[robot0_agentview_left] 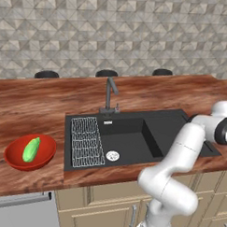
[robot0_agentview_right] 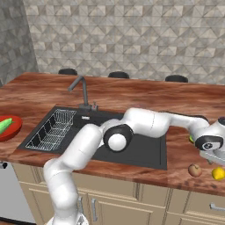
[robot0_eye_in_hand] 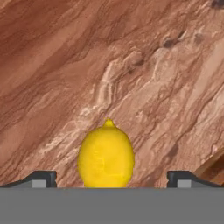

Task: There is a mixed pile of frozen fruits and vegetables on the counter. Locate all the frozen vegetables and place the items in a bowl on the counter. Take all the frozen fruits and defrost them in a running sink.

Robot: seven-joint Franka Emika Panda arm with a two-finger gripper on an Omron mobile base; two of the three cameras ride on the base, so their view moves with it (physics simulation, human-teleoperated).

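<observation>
Yellow and waxy, the lemon-shaped piece (robot0_eye_in_hand: 106, 155) sits closest in the hand view, smooth-skinned with a small nipple at twelve o'clock, between the two dark finger tips (robot0_eye_in_hand: 40, 178) that stand wide apart at either side of it, gripping nothing; beneath it runs the counter (robot0_eye_in_hand: 109, 65), reddish-brown wood with pale streaked grain. From the right base view the gripper (robot0_agentview_right: 214, 159) hangs over that same yellow piece (robot0_agentview_right: 218, 173) at four o'clock, with a round reddish-brown piece (robot0_agentview_right: 194, 170) just beside it on the wood; a sliver of bright green (robot0_agentview_right: 191, 139) peeps from behind the wrist, too hidden to tell its shape. The sink (robot0_agentview_left: 133, 139) is a matte black rectangular basin; a wire grid rack (robot0_agentview_left: 87, 141) fills its nine o'clock side, a round silver drain (robot0_agentview_left: 112, 156) lies beside it, and a slim dark faucet (robot0_agentview_left: 109, 94) rises at twelve o'clock. At nine o'clock of the sink rests the glossy red bowl (robot0_agentview_left: 15, 158), shallow and round, holding an elongated light green piece (robot0_agentview_left: 31, 149).
</observation>
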